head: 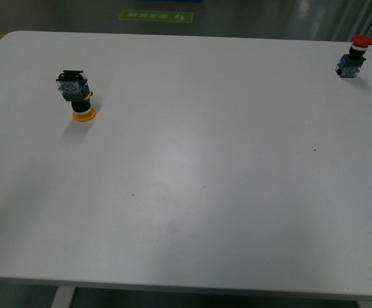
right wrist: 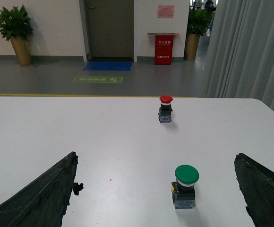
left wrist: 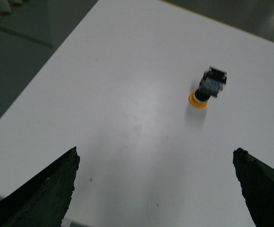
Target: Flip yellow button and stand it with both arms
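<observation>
The yellow button (head: 77, 96) rests upside down on the white table (head: 192, 192) at the far left, its yellow cap on the surface and its black-and-blue body tilted up. The left wrist view shows the same yellow button (left wrist: 209, 88) well ahead of my left gripper (left wrist: 156, 189), which is open with nothing between its dark fingers (left wrist: 47, 194). My right gripper (right wrist: 156, 194) is open too; no yellow button shows in its view. Neither arm appears in the front view.
A red-capped button (head: 354, 56) stands upright at the table's far right; it also shows in the right wrist view (right wrist: 165, 108). A green-capped button (right wrist: 185, 186) stands upright between the right fingers' spread, untouched. Beyond the table lie a floor, door and plants.
</observation>
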Controlling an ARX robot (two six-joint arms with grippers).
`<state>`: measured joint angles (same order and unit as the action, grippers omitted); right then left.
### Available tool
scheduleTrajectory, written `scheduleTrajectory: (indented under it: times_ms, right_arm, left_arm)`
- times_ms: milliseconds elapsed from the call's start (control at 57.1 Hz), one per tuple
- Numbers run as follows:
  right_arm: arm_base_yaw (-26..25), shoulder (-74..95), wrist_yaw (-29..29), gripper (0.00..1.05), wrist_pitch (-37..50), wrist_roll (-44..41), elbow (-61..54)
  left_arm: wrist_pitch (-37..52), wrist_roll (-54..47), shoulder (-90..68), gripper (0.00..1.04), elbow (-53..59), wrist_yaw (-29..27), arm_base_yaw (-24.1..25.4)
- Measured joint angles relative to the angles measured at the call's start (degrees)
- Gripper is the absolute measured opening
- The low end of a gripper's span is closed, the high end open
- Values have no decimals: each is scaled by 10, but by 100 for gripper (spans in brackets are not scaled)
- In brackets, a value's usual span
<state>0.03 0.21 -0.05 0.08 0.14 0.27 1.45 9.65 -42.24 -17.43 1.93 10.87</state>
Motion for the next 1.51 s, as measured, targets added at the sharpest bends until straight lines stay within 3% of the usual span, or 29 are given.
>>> scheduleTrajectory:
  times_ms: [228, 613, 1505]
  right_arm:
    - [0, 0, 0, 97, 0, 0, 0]
    - [0, 0, 0, 97, 0, 0, 0]
    - [0, 0, 0, 97, 0, 0, 0]
  left_arm:
    - [110, -48, -296, 98, -144, 59, -15]
    - [83, -66, -531, 98, -311, 44, -100]
    - [-65, -44, -681, 98, -532, 60, -125]
